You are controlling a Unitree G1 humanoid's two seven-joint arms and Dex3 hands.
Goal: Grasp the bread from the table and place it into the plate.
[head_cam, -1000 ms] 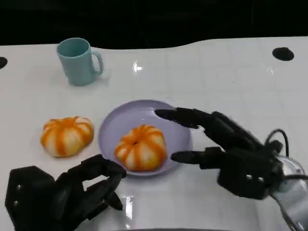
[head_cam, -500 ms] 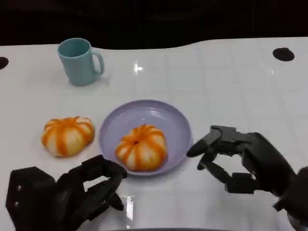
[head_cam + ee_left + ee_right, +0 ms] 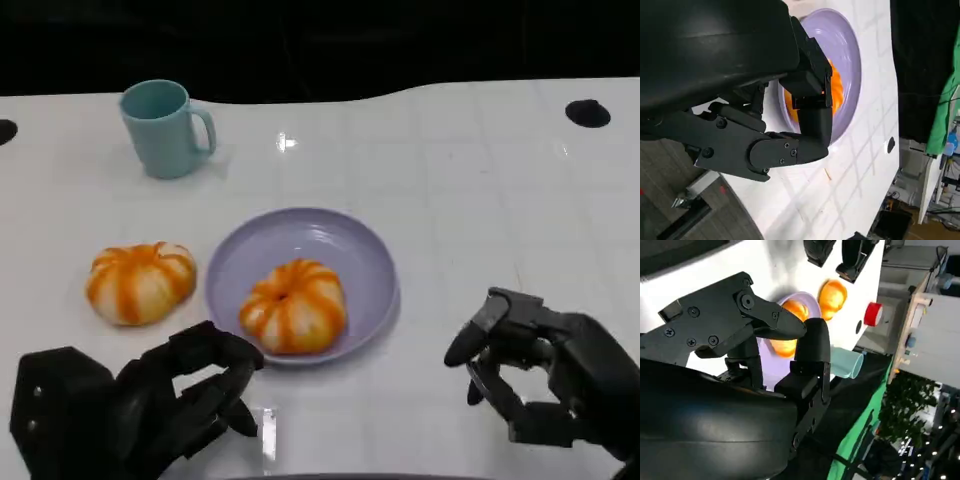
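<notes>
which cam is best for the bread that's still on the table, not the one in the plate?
Head view: the bread on the table shows whole, left of the plate. Right wrist view shows it small and distant; in the left wrist view I can't make it out.

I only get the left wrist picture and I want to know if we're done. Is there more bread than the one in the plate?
Observer: Yes. A second bread lies on the table, on the robot's left of the plate, apart from it.
Operator: Is a hand holding it?
Observer: No. The left hand is near it, fingers curled, holding nothing.
Operator: And the other one?
Observer: The right hand is on the plate's other side, curled and empty too.
</notes>
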